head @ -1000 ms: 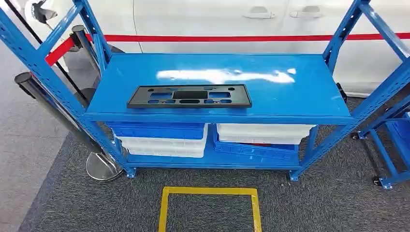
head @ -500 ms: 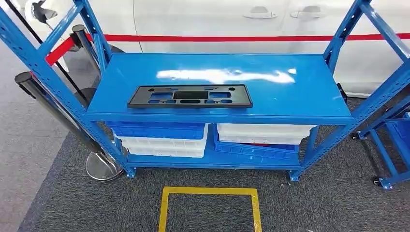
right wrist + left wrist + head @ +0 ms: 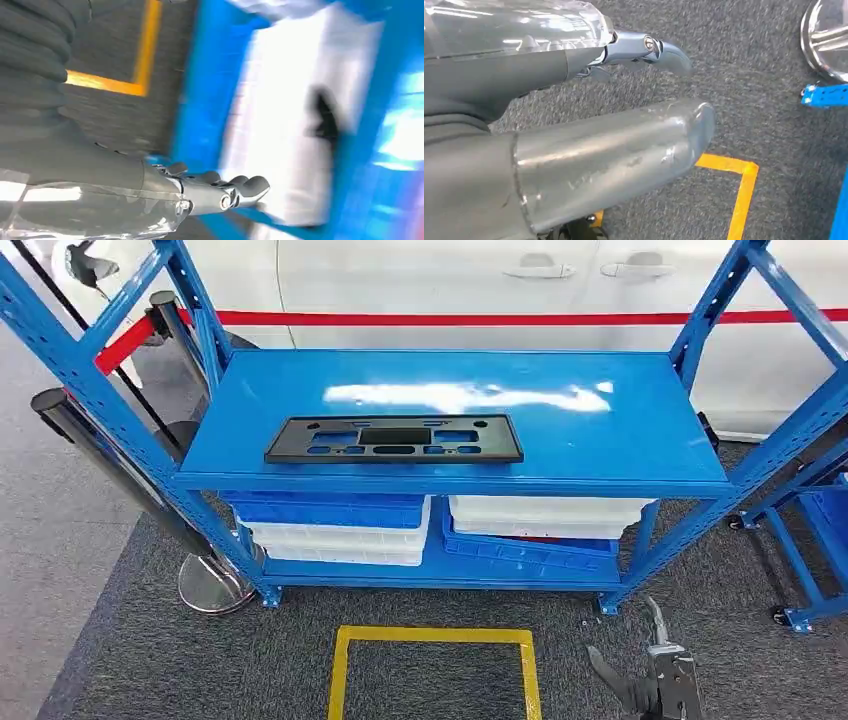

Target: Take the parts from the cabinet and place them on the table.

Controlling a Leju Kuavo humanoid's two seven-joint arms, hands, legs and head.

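A flat black plastic part (image 3: 393, 438) with several cut-outs lies near the front edge of the top shelf of the blue cabinet rack (image 3: 600, 440). My right hand (image 3: 652, 676) is low at the bottom right, over the carpet in front of the rack's right leg, fingers apart and holding nothing. In the right wrist view the right hand (image 3: 215, 192) points its stretched fingers at the blurred blue rack. In the left wrist view my left hand (image 3: 574, 145) hangs over the grey carpet, thumb and fingers apart, with nothing in it.
Blue and white bins (image 3: 335, 525) and a white bin (image 3: 545, 515) fill the lower shelf. A yellow taped square (image 3: 435, 635) marks the carpet in front. A stanchion base (image 3: 210, 585) stands at the left, a blue cart (image 3: 815, 540) at the right, a white car (image 3: 450, 280) behind.
My right hand has risen into the head view at the bottom right. The black part and the rack have not moved.
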